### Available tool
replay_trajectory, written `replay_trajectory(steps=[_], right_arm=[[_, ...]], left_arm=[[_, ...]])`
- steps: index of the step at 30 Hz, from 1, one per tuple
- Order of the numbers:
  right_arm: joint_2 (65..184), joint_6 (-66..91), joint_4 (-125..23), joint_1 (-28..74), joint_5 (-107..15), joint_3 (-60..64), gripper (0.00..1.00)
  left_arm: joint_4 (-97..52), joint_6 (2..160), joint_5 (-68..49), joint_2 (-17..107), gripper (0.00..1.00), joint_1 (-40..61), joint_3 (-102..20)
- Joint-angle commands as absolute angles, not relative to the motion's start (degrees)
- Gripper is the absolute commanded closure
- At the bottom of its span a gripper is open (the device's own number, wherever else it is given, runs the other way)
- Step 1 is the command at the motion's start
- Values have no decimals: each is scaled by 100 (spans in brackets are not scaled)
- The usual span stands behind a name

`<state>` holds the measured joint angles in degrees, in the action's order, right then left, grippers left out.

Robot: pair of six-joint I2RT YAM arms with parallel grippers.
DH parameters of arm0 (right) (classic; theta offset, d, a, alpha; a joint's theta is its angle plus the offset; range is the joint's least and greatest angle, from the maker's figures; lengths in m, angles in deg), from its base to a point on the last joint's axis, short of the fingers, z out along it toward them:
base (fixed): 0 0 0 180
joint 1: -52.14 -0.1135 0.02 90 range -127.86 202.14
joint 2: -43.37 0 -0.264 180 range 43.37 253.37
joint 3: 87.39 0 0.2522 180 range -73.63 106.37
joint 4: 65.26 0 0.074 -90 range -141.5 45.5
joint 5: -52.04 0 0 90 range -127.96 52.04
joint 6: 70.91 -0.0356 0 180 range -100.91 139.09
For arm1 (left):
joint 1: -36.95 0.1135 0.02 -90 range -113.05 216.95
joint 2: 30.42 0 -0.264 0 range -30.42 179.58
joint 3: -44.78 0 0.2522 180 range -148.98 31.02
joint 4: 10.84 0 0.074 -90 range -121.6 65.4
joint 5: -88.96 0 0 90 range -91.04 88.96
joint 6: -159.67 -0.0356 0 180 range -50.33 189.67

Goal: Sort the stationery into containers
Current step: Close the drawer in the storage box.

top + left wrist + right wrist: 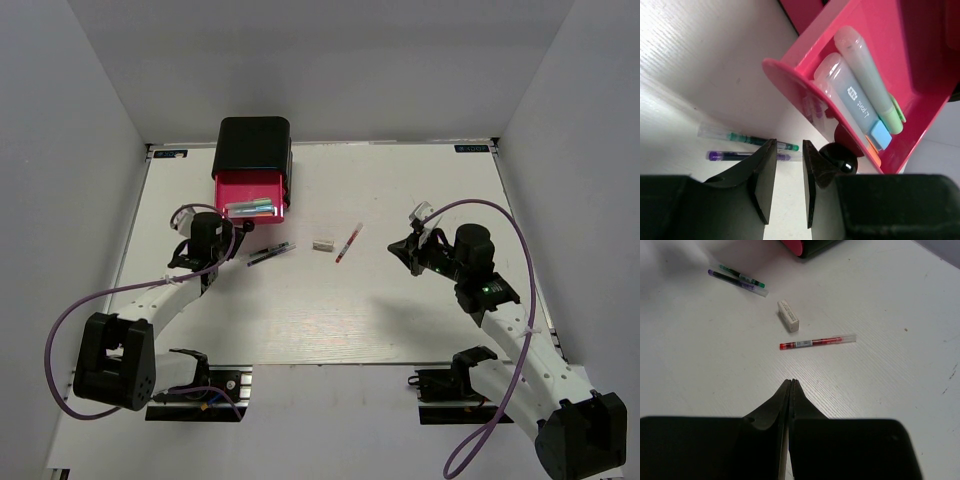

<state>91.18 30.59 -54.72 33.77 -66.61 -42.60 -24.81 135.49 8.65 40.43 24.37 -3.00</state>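
One pink-red drawer (250,190) pulled out of the black cabinet (255,145), both grippers holding nothing.

Inside the drawer, lying side by side: a green-ended marker (865,70), a blue-ended marker (850,95) and an orange-ended marker (871,149), the last mostly hidden behind the front wall. Out on the white table (875,300): a green-ink pen (757,140) and a purple-ink pen (732,156), close together just in front of the drawer. Further right, a small eraser (788,315) and near it, not touching, a red pen (816,342). Left gripper (789,145) close by the drawer knob (839,156), contact not clear, jaws a little apart with nothing between. Right gripper (791,383) apart from all the stationery, jaws pressed together, pointing toward the red pen.
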Motion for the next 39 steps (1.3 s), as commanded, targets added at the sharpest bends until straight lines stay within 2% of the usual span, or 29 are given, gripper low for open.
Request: replay_trajectory(steps=[1, 18, 20, 23, 33, 39], right_arm=[[9057, 3016, -5713, 3421, -6741, -4287, 100], [9039, 3034, -5695, 3447, -6767, -4304, 100], [9022, 3042, -5695, 3448, -6750, -4269, 100], [9039, 3034, -5704, 3447, -6784, -4287, 100], [9066, 3016, -5712, 3447, -6811, -4304, 100], [9066, 3034, -5721, 3465, -6820, -4296, 100]], left_arm=[[-1959, 13708, 801, 3954, 62, 2447, -317], [-2055, 13813, 907, 4166, 59, 2500, -713], [-2055, 13813, 907, 3921, 64, 2500, -346], [-2003, 13813, 907, 3621, 65, 2500, -46], [-2143, 12461, 652, 3058, 65, 2394, 105], [-2258, 11494, 450, 2864, 57, 2394, 43]])
